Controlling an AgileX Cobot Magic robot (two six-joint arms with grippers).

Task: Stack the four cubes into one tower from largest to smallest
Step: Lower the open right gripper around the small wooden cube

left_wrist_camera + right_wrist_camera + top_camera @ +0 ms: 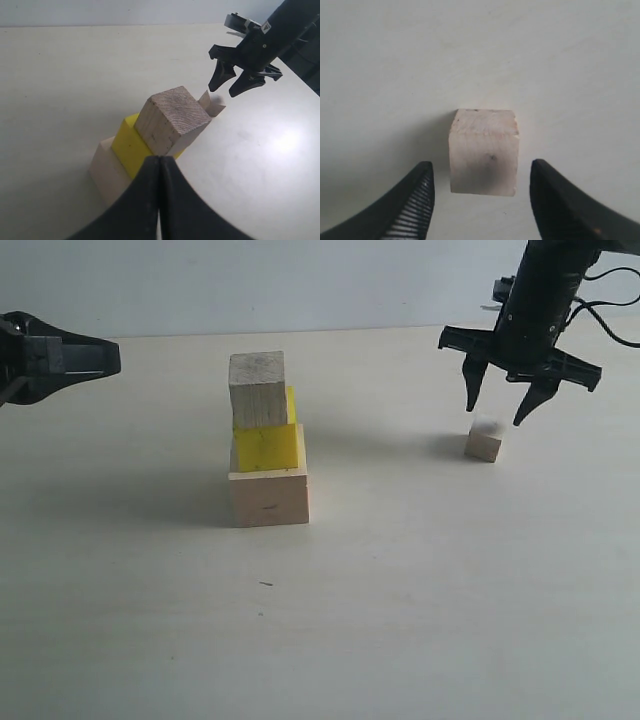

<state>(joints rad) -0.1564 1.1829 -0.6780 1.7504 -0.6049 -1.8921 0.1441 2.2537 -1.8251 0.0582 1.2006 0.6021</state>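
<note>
At 3 o'clock from the stack (pixel 266 445), right pincer (pixel 495 415) hangs tips-down over small cube (pixel 483 445), jaws wide; left pincer (pixel 160 161) pinched closed, arm cropped

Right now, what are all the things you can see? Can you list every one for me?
Large cube: one, pale wood, on the table, bottom of the stack.
Yellow cube: one, bright yellow, on the large cube.
Medium cube: one, pale wood, on the yellow cube.
Small cube: one, pale wood, alone on the table, away from the stack.
Table: one, off-white, under everything.
Left hand: one, black, shut, empty, beside the stack.
Right hand: one, black, open, over the small cube, not touching.
</note>
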